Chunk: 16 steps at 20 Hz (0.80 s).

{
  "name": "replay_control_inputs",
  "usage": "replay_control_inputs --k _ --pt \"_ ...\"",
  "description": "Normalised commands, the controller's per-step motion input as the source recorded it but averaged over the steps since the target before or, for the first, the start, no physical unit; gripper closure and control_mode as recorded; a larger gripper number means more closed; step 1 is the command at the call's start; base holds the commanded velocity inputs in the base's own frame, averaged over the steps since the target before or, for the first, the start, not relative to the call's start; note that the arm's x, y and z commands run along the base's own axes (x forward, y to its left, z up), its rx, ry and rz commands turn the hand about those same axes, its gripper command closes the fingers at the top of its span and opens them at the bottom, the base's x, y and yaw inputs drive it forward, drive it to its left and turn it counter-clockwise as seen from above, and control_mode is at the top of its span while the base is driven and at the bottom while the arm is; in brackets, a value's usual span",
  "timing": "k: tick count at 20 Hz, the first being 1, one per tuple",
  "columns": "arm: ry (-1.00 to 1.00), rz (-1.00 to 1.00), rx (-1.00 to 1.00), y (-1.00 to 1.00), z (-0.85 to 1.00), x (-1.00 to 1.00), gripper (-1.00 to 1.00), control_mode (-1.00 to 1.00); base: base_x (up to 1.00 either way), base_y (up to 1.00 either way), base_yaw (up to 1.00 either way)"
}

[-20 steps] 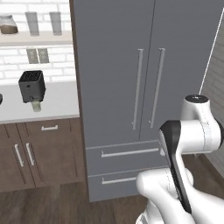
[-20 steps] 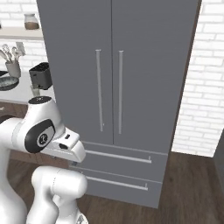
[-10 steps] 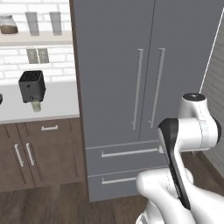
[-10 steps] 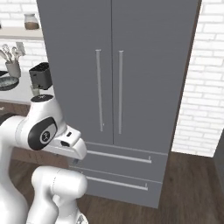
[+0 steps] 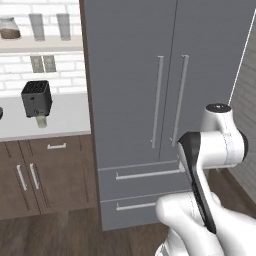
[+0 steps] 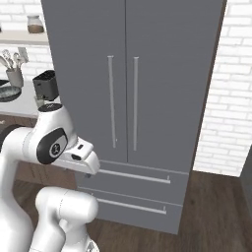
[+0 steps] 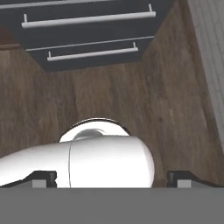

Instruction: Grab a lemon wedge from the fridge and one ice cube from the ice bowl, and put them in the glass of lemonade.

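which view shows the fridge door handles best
The right base view: both long handles stand unobstructed, nearly head-on, on the shut fridge. The left base view shows them at an angle. The hand view catches the two drawers.

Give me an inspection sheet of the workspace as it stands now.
Surface: white counter left of the fridge, over brown cabinets.
Job's things: fridge, both doors shut, both drawers shut; glass of lemonade on the counter in front of the black toaster; ice bowl at the counter's far left; lemon wedge and ice cube nothing seen.
Clutter: utensil cup; jar and two tall glasses on the shelf.
Claw: claw open, empty, pointing at the wood floor.
Cables: nothing seen.
Surroundings: white brick wall right of the fridge.
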Motion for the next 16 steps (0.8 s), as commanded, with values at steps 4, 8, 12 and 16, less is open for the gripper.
replay_control_inputs --k 4,8,12,16 --pt "-0.10 0.00 0.00 0.04 0.00 0.54 -1.00 -1.00 0.00 0.00 0.00" --pt "-0.15 0.00 0.08 0.07 0.00 0.81 -1.00 -1.00 0.00 0.00 0.00" --pt "-0.28 0.00 0.27 0.01 0.08 0.79 -1.00 -1.00 0.00 0.00 0.00" --pt "-0.31 0.03 0.07 0.00 0.20 0.13 -1.00 -1.00 0.00 0.00 0.00"
